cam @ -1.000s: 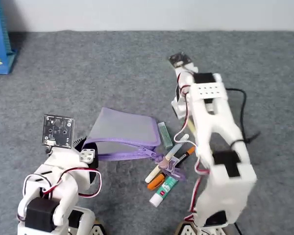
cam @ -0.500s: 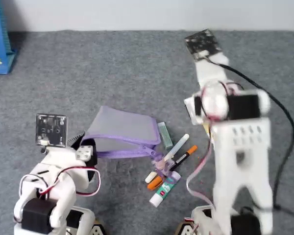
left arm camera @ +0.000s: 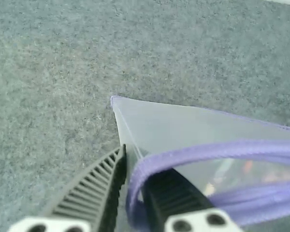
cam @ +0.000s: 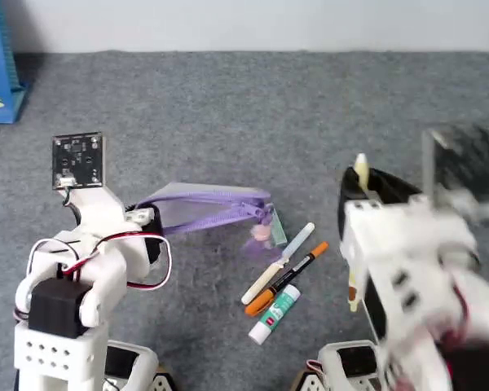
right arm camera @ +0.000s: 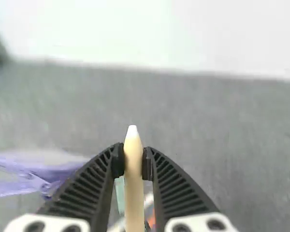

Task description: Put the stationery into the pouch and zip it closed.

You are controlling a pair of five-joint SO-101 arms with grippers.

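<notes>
A purple pouch (cam: 204, 205) sits on the grey mat (cam: 228, 106), held up at one end; the left gripper (left arm camera: 131, 157) is pinched tight on its zip edge; the right gripper (right arm camera: 133, 159), raised well apart, is clamped on a cream pen (right arm camera: 132, 142); a white marker (cam: 279, 262), orange marker (cam: 290, 278) and glue stick (cam: 273, 314) lie beside the pouch.

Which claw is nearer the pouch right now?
Left. The left claw is clamped on the edge of the pouch at one end. The right claw grips a cream pen and sits off past the pouch's other end, not touching it.
</notes>
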